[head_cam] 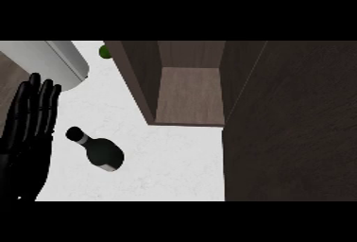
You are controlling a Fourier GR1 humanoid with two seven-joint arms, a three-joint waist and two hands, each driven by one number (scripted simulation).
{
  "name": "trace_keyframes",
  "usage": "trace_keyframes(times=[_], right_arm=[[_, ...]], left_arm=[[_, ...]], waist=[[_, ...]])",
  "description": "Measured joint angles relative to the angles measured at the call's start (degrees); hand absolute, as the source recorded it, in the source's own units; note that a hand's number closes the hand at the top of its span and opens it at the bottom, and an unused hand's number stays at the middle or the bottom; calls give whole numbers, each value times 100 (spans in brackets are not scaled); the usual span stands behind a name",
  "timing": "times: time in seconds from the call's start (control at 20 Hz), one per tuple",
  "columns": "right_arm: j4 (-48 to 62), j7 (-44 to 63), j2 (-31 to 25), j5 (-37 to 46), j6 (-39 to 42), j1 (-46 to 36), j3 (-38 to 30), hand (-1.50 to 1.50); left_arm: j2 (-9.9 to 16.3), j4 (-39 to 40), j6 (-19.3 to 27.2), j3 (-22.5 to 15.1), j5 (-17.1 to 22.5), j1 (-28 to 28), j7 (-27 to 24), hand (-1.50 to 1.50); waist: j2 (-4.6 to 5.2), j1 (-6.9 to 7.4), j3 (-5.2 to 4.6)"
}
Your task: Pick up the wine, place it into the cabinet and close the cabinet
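The wine bottle (97, 150) stands on the white surface (174, 160) at about eight o'clock from the view's centre, seen from above with its cap toward ten o'clock and its dark body widening toward four. It is probably glass: rigid, smooth, fairly heavy for its size, and apt to slip or tip, so the wide body just below the shoulder looks the safest place to wrap round, not the thin neck. The left hand (28, 127) shows at nine o'clock, fingers straight and together, pointing up, holding nothing and just beside the bottle without touching it. The right hand is not visible. The cabinet (190, 99) stands open at twelve o'clock, its dark door (293, 123) swung out at three.
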Motion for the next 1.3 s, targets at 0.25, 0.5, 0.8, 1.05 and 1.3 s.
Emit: trace_keyframes(times=[0.25,0.5,0.8,1.05,1.3], right_arm=[[-309,-113,62,-220,130,287,54,-150],[-441,187,-21,-669,558,583,365,-150],[-1187,871,-182,-1171,787,923,436,-150],[-1673,1399,-229,-1369,772,925,428,-150],[-1754,1575,-229,-1328,769,928,456,-150]], left_arm=[[301,-245,-824,-187,658,335,-133,-150],[391,-270,-1676,-799,1889,998,251,-150],[730,-1129,-1922,-910,3060,1660,1070,-150],[876,-1319,-1939,-826,3348,1957,1406,-150],[901,-1361,-1700,-712,3425,1827,1709,-150]], waist=[[127,-141,-40],[167,-154,-56],[180,-163,-55],[186,-156,-55],[188,-168,-52]])
